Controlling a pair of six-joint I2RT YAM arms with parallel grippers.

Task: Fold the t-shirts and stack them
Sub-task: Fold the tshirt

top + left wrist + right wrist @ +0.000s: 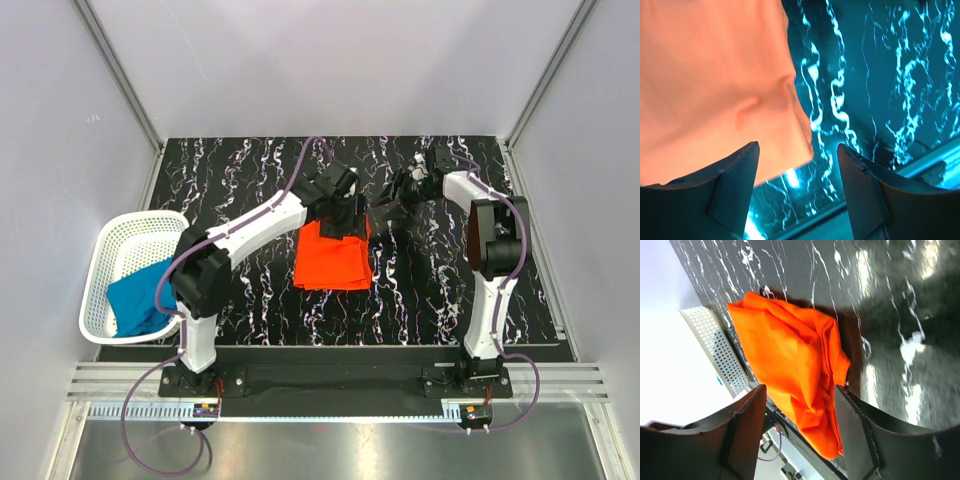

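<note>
The orange-red t-shirt [335,257] lies folded into a rough rectangle on the black marbled table. It also shows in the left wrist view [710,75] and in the right wrist view [790,365]. My left gripper [345,208] hovers over the shirt's far edge; its jaws [797,160] stand open and empty, with the cloth's edge just beyond them. My right gripper [392,208] is just right of the shirt's far corner, open and empty [800,410]. The teal blue t-shirt [140,297] lies crumpled in the basket.
A white mesh basket [128,232] stands at the table's left edge and holds the teal shirt; its wall also shows in the right wrist view [715,347]. White walls enclose the table. Bare marbled table [440,290] lies right of the orange shirt.
</note>
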